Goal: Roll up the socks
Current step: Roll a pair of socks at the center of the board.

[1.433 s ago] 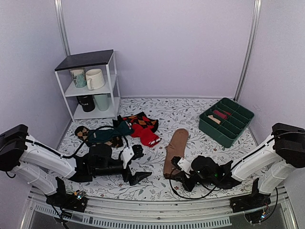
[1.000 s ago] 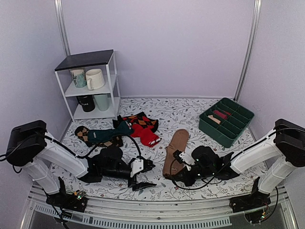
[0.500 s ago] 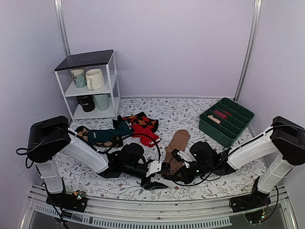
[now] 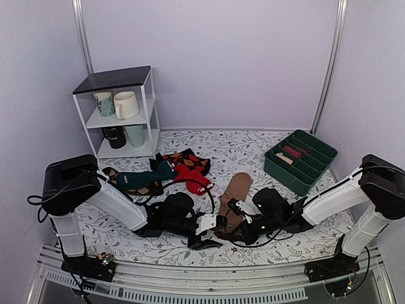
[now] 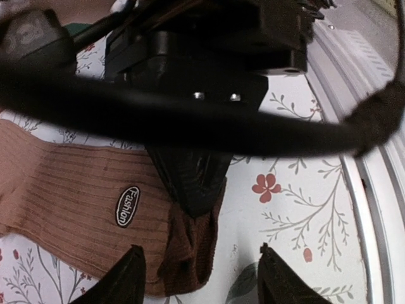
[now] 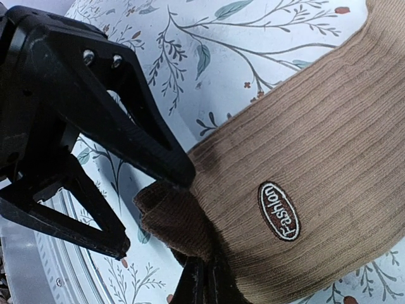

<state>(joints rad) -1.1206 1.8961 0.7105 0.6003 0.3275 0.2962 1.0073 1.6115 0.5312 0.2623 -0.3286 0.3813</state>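
My right pincer (image 6: 202, 282) is pinched shut on the near end of the socks (image 6: 329, 145). The corner of the cloth is bunched up into a small dark lump there. My left pincer (image 5: 201, 256) is partly open. One of its fingers (image 5: 123, 282) sits at the edge of the socks and the other is over the bare table (image 5: 297, 209). The two pincers are nose to nose, very near each other. The little label (image 5: 128, 206) that says Fashion is just past the pinched end. From that end the socks run long and flat toward 1 o'clock in the top view. I see no roll in them at all, only that small bunched corner. So I think the job has just begun: the end is grabbed, and all the rolling is left to do. Both arms lie low over the table. The left arm (image 4: 120, 204) comes in from 9 o'clock and the right arm (image 4: 329, 199) comes in from 3 o'clock. They meet near the middle, close to the front edge. The red sock (image 4: 193, 178) and the teal and patterned socks (image 4: 142, 180) lie off toward 10 o'clock, apart from the pincers. The green tray (image 4: 281, 174) sits at 2 o'clock.
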